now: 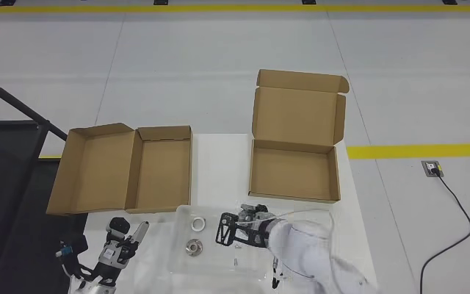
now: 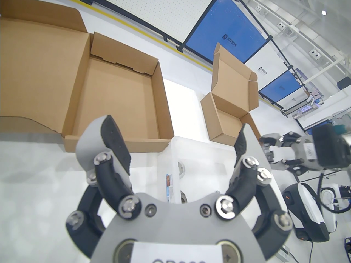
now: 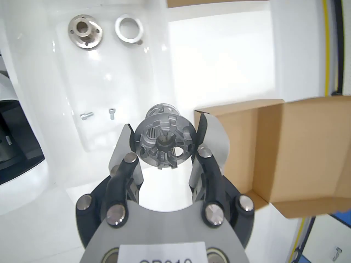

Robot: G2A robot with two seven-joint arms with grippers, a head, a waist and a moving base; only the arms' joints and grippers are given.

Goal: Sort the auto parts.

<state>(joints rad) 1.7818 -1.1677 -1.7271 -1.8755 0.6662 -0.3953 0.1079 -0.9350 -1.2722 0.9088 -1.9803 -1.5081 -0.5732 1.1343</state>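
The right gripper (image 3: 166, 132) is clamping a grey, slotted metal hub (image 3: 164, 143) by its rim, one dark pad pressing on each side, and is holding it above a clear plastic bin (image 3: 109, 83) on the side nearest the boxes. Lying on the bin's floor, well apart from the held piece, are a round metal flange (image 3: 85, 31) with a bored centre and a plain silver ring (image 3: 129, 28) just beside it. Two small socket-head screws (image 3: 86, 116) (image 3: 112, 113) are resting closer to the gripper. Beyond the bin, on the white table (image 1: 220, 162), two cardboard boxes are standing open: the right box (image 1: 294, 173) with its lid folded back, close to the hub, and the left box (image 1: 163, 173) with its lid folded flat outward. The left gripper (image 2: 175, 135) is hovering over the table's near left corner, beside the bin, with its fingers spread wide and nothing between them.
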